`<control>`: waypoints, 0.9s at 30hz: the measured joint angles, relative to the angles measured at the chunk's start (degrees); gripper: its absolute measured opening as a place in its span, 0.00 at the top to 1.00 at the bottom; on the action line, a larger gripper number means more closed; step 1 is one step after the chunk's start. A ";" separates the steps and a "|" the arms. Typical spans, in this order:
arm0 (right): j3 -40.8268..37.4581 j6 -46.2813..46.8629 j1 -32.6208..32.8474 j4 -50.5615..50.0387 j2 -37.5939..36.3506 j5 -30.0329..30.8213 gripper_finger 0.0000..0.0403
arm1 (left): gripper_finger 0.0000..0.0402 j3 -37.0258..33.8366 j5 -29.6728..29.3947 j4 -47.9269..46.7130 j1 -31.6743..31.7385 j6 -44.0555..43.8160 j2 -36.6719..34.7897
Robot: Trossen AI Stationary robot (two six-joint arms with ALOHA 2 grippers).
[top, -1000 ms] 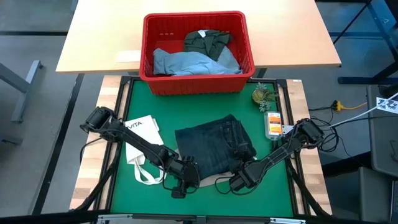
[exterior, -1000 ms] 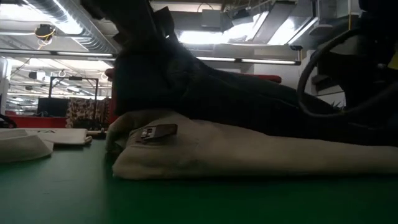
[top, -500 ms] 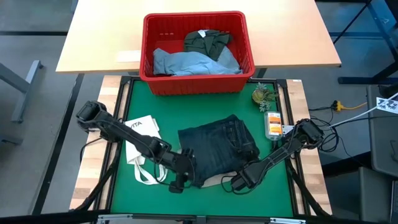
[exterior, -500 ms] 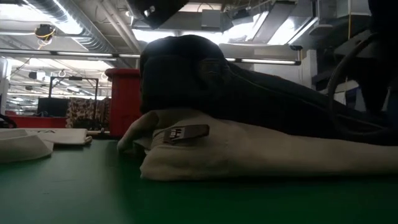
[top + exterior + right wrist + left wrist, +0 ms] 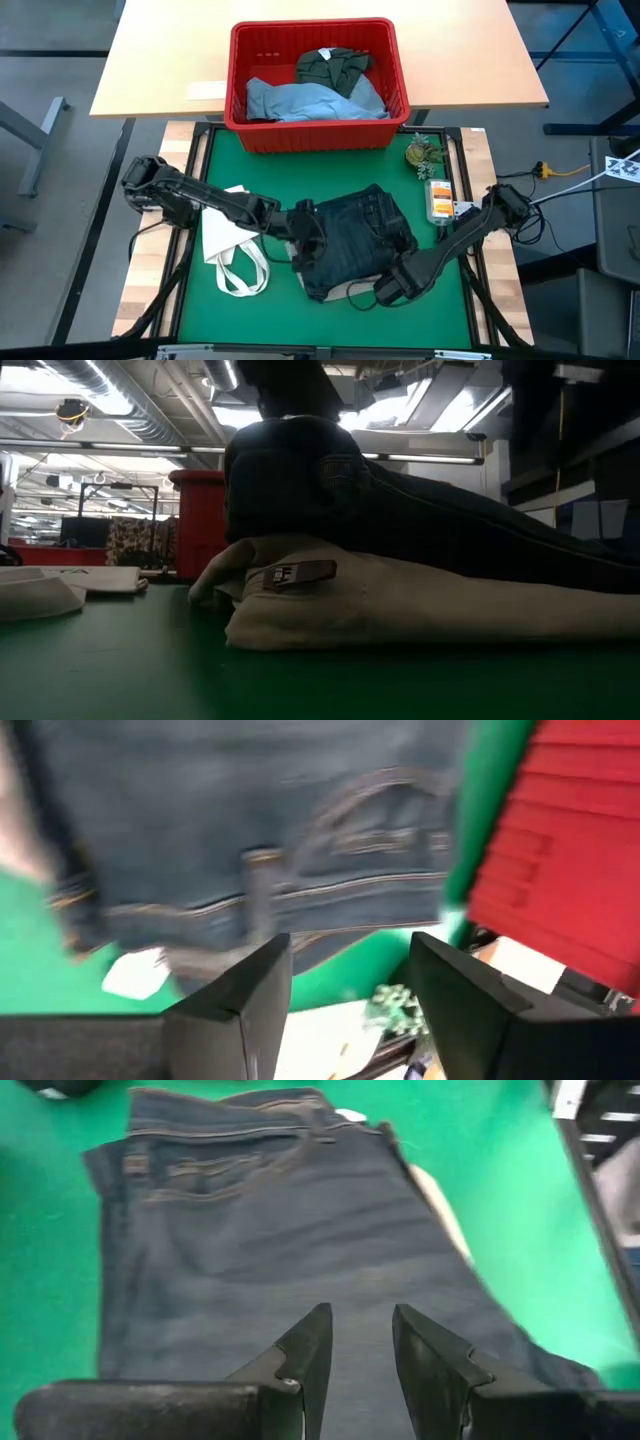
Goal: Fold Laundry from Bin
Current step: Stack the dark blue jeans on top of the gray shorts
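Folded dark navy jeans point(image 5: 352, 240) lie on the green mat on top of beige trousers point(image 5: 420, 605), whose edge shows at the near side point(image 5: 345, 291). My left gripper point(image 5: 303, 240) hovers open over the jeans' left part point(image 5: 290, 1240), with nothing between its fingers point(image 5: 360, 1330). My right gripper point(image 5: 386, 290) stands open above the stack's near right corner, looking over the jeans' waistband point(image 5: 300, 870). The red bin point(image 5: 240, 120) at the far side holds light blue jeans point(image 5: 300, 100) and a dark olive piece point(image 5: 335, 65).
A white tote bag point(image 5: 228, 245) with looped straps lies on the mat left of the stack. A small plant point(image 5: 422, 152) and an orange-labelled packet point(image 5: 439, 200) sit by the right edge. Bare mat shows between the bin and the stack.
The stack's left end has slid a little toward the table's right. My left gripper has then risen from the near left corner and gone toward the far edge, over the jeans. My right gripper has lifted up from the stack's near right corner.
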 joint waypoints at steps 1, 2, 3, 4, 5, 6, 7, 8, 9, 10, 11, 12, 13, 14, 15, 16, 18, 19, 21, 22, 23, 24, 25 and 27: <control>-0.23 0.02 -0.87 0.50 -1.07 0.88 0.49 | 0.74 0.00 0.01 0.03 0.71 0.00 0.02; -0.59 0.00 -2.00 1.64 -2.21 1.32 0.49 | 0.74 0.00 0.00 0.01 1.38 0.00 0.02; -1.13 -0.10 -3.31 3.31 -3.27 1.68 0.49 | 0.74 0.00 -0.02 0.05 1.99 0.00 0.02; -1.80 -0.45 -4.76 5.57 -4.22 1.80 0.49 | 0.74 0.00 -0.02 0.05 2.64 0.00 0.08; -2.68 -1.21 -6.25 8.34 -5.11 1.79 0.49 | 0.74 0.02 -0.02 0.06 3.20 0.00 0.38; -3.65 -2.57 -7.77 11.40 -5.95 1.72 0.49 | 0.74 0.02 -0.02 0.00 3.63 0.00 0.57; -4.72 -4.28 -9.33 14.59 -6.79 1.43 0.49 | 0.74 -0.01 -0.02 -0.37 4.03 0.00 0.70; -6.03 -6.23 -10.95 18.17 -7.55 0.70 0.49 | 0.74 -0.31 -0.05 -0.37 4.36 0.00 0.76; -7.30 -8.38 -12.50 21.79 -8.10 -0.18 0.49 | 0.74 -0.58 -0.12 -0.22 4.68 0.00 1.05; -8.72 -10.64 -14.21 25.43 -8.49 -1.52 0.49 | 0.74 -0.95 -0.23 0.12 5.02 0.00 1.23; -10.17 -12.82 -15.86 28.80 -8.62 -3.15 0.49 | 0.74 -1.66 -0.48 0.10 5.28 -0.01 1.36; -11.61 -14.84 -17.41 31.82 -8.66 -4.66 0.49 | 0.74 -2.69 -0.80 -0.11 5.42 -0.06 1.46; -13.11 -16.22 -19.08 34.66 -8.67 -6.17 0.49 | 0.74 -3.56 -1.37 -0.22 5.46 -0.26 1.93; -14.67 -17.12 -20.74 37.59 -8.67 -7.48 0.49 | 0.74 -4.38 -1.88 0.27 5.53 -0.28 2.40; -16.16 -17.82 -22.31 40.17 -8.67 -8.61 0.49 | 0.74 -5.39 -2.39 0.52 5.68 -0.30 2.58; -17.86 -18.23 -23.86 42.72 -8.72 -9.54 0.49 | 0.74 -6.67 -2.68 0.31 5.69 -0.37 2.60; -21.46 -18.26 -26.76 47.16 -8.74 -11.93 0.49 | 0.74 -9.06 -2.71 1.28 5.68 -0.63 3.27; -23.19 -18.25 -28.01 48.77 -8.72 -13.48 0.49 | 0.74 -10.26 -2.71 1.85 5.68 -1.08 3.48; -26.26 -18.24 -30.16 51.77 -8.78 -16.65 0.49 | 0.74 -13.41 -2.58 2.74 5.66 -2.27 3.93; -27.72 -18.22 -31.17 53.48 -8.79 -18.19 0.49 | 0.74 -14.70 -2.64 4.38 5.68 -2.91 4.25; -29.22 -18.16 -31.97 55.23 -8.89 -19.42 0.49 | 0.74 -16.36 -2.65 5.82 5.68 -3.35 4.39; -30.63 -17.93 -32.63 56.80 -9.05 -20.56 0.49 | 0.74 -17.85 -2.65 7.21 5.68 -3.53 4.39; -31.83 -17.70 -33.20 57.99 -9.10 -21.59 0.49 | 0.74 -19.21 -2.70 8.89 5.68 -3.65 4.52; -33.97 -16.85 -34.04 60.46 -9.15 -23.04 0.49 | 0.74 -21.68 -2.84 12.81 5.68 -3.64 4.74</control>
